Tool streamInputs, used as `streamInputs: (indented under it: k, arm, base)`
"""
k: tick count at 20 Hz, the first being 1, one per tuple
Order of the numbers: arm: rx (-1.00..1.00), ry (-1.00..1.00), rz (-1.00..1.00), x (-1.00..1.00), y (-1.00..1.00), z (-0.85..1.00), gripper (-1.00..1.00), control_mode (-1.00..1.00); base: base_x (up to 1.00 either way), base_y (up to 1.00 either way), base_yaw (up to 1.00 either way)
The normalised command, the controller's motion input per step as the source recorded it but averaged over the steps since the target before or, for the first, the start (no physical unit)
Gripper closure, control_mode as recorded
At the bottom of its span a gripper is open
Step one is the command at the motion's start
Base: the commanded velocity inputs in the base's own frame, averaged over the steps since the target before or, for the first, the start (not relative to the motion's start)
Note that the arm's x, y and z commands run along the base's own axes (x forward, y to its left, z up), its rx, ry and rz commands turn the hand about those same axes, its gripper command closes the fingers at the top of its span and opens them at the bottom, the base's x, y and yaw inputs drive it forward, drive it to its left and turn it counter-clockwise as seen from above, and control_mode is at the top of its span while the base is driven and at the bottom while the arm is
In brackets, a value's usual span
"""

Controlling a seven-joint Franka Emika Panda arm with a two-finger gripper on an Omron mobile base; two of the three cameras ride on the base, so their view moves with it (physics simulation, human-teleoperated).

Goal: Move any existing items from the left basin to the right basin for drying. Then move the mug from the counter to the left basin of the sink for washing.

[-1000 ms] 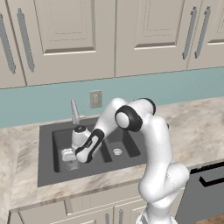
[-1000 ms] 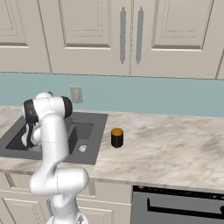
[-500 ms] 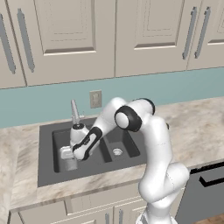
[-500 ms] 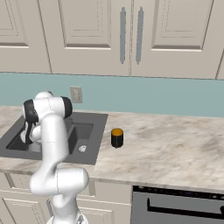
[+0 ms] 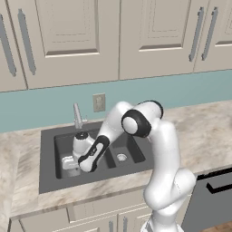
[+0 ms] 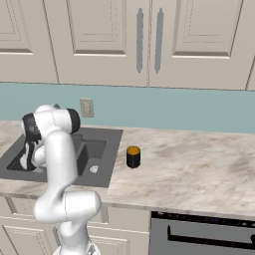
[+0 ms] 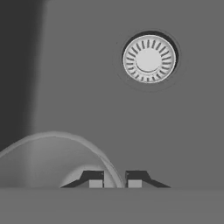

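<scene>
Down near the drain [image 7: 148, 59], our jaws are now pinching the glass tumbler's [image 7: 57, 155] rim, so we are readying to lift it.

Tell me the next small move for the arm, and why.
Probably lift the glass straight up out of the left basin. In the hand view the fingertips sit close together on either side of its rim, so the gripper looks shut on the wall. The right basin lies beside it, and the mug waits on the counter.
</scene>
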Motion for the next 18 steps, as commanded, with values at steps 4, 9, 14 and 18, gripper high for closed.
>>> streamInputs:
  k: [4, 9, 14, 18]
  arm:
    - [0.0, -0.04, -0.01, -0.3, -0.01, 0.26, 1.0, -1.0]
    - [0.0, -0.02, 0.0, -0.12, -0.05, 0.48, 1.0, -1.0]
    - [0.0, -0.02, 0.0, -0.04, -0.09, 0.57, 1.0, -1.0]
    - [0.0, -0.02, 0.0, -0.02, -0.1, 0.59, 1.0, -1.0]
  base:
    - [0.0, 0.0, 0.0]
    - [0.0, 0.0, 0.0]
    - [0.0, 0.0, 0.0]
    - [0.0, 0.0, 0.0]
